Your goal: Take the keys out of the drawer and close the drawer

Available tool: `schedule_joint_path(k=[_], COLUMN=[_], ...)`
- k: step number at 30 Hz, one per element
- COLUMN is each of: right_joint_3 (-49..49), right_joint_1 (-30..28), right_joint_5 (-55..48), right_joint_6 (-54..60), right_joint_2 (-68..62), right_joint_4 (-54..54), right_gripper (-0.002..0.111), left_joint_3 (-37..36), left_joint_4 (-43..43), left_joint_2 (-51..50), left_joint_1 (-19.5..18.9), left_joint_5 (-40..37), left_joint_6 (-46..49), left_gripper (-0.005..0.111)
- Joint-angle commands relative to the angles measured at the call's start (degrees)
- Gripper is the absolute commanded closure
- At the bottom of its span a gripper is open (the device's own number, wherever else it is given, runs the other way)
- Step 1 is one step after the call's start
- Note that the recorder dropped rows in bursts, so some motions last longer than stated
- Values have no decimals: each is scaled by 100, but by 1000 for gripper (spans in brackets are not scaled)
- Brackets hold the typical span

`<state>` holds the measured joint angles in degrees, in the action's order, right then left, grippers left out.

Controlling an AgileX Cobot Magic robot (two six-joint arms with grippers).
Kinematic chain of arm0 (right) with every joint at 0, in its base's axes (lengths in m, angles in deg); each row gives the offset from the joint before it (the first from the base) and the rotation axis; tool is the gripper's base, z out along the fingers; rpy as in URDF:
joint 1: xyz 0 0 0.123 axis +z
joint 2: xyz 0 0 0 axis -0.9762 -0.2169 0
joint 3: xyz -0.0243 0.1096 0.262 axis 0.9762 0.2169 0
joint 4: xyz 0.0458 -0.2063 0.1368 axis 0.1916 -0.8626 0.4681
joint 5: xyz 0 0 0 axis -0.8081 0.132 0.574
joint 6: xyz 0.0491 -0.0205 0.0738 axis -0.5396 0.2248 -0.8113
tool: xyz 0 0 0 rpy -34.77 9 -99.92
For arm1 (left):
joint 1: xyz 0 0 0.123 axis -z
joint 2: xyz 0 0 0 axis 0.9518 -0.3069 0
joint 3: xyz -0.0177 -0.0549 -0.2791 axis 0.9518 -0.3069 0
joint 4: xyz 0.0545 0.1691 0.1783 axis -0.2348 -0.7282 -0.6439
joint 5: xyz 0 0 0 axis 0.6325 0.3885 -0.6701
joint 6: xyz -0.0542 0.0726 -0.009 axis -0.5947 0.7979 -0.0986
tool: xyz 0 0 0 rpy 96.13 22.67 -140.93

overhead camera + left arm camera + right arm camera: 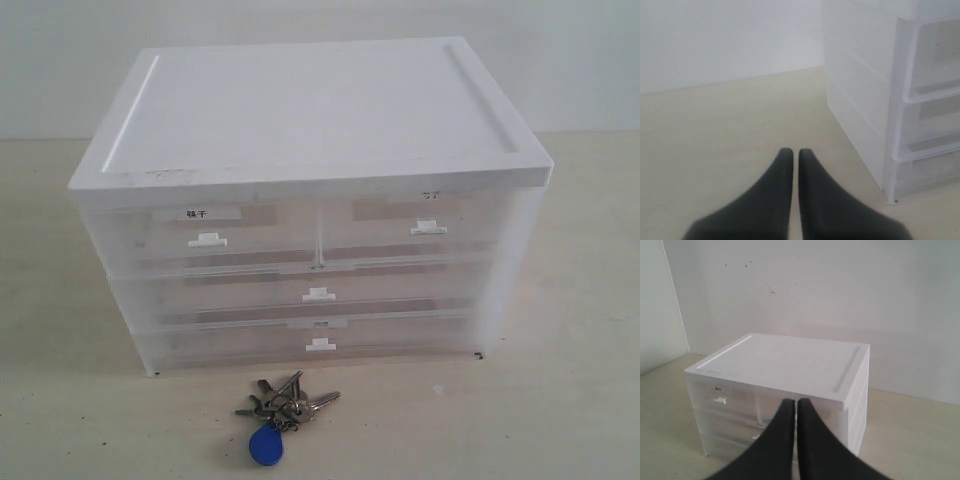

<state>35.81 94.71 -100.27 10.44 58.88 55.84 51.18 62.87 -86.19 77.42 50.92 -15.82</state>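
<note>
The keys [285, 404], silver on a ring with a blue teardrop fob [266, 447], lie on the table just in front of the cabinet's bottom drawer. The drawer [420, 235], top right with a faint label and a white tab handle [428, 228], sits pushed in flush with its neighbours. Neither gripper shows in the exterior view. My left gripper [791, 152] is shut on nothing, low over the table beside the cabinet's side wall [860, 100]. My right gripper [796, 402] is shut and empty, held back from the cabinet [790, 360], its fingers hiding the top right drawer front.
The white-topped translucent cabinet [310, 120] stands mid-table with the top left drawer [207, 240] labelled in bold black and two full-width drawers [318, 294] below, all pushed in. Pale walls [840, 290] stand behind it.
</note>
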Motion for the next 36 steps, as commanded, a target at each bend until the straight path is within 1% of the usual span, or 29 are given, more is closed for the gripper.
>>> schedule_joint_path(k=[1,5,8,12,15,18,20,25,29,33,34,35,36], right_joint_3=[-26,25,246,635,932,1375,1692,2747,3787,4612,4612,4612,4612], right_joint_1=[-7,-7,-77,-715,-1348,-1853,-2040,-2075,-2075,-2075,-2075,-2075,-2075], right_joint_5=[33,94,834,1815,2224,2590,2787,3494,4069,4113,4082,3774,3763], right_joint_6=[6,124,409,475,485,514,518,456,307,98,98,67,19], right_joint_2=[13,13,13,13,13,13,13,13,13,13,13,13,13], right_joint_4=[0,-46,-276,-575,-683,-722,-774,-1132,-1361,-1779,-1779,-1779,-1779], right_gripper=[108,108,108,108,108,108,108,108,108,108,108,108,108], left_joint_3=[-15,-15,-15,-15,-15,-15,-15,-15,-15,-15,-15,-15,-15], left_joint_4=[62,62,62,62,62,62,62,62,62,62,62,62,62], left_joint_2=[8,8,8,8,8,8,8,8,8,8,8,8,8], left_joint_1=[-16,-16,-16,-16,-16,-16,-16,-16,-16,-16,-16,-16,-16], left_joint_5=[-10,-10,-10,-10,-10,-10,-10,-10,-10,-10,-10,-10,-10], left_joint_6=[44,44,44,44,44,44,44,44,44,44,44,44,44], left_gripper=[102,102,102,102,102,102,102,102,102,102,102,102,102])
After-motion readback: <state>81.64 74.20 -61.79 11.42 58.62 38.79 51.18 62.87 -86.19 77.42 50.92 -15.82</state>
